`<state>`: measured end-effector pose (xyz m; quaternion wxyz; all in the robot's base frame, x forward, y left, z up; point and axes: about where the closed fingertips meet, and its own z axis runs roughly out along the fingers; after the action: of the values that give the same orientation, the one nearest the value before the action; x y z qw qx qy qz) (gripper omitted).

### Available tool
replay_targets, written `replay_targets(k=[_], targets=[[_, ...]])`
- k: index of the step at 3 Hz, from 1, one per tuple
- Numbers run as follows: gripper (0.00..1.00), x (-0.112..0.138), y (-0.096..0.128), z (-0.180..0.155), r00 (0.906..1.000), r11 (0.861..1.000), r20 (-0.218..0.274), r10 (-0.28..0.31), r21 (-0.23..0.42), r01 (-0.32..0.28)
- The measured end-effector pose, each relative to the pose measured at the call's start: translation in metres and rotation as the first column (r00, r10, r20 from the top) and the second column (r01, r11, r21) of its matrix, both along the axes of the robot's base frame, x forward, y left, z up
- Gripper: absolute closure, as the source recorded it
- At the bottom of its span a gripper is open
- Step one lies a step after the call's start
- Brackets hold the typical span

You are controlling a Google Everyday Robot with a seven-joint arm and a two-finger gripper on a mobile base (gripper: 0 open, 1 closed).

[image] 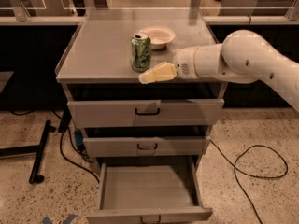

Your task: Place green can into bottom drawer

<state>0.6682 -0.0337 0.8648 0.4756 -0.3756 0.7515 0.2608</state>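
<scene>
Carefully: your gripper (148, 75) hangs at the desk's (103, 45) front edge, just beside the green can (141, 53). It is already wide open, so grip the can's middle.

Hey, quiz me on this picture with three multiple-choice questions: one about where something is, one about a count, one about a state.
1. The claw is: A beside the green can, over the cabinet top; B on the floor; C behind the cabinet.
2. Drawers in the cabinet: A two; B three; C five.
3. The bottom drawer is: A shut; B pulled open; C removed.
Answers: 1 A, it hovers just right of the can. 2 B, three stacked fronts show. 3 B, its tray juts out.
</scene>
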Motion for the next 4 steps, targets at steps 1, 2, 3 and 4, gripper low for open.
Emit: replay_targets(k=[1,2,3,4], targets=[[0.00,0.030,-0.002,0.009,0.9907,0.992,0.078,-0.112,0.073,0.106],[0.00,0.055,-0.018,0.026,0.9684,0.978,0.155,-0.195,0.100,0.181],[0.00,0.069,-0.026,0.026,0.9579,0.971,0.169,-0.232,0.101,0.217],[0.00,0.077,-0.012,0.018,0.9639,0.975,0.160,-0.213,0.092,0.200]])
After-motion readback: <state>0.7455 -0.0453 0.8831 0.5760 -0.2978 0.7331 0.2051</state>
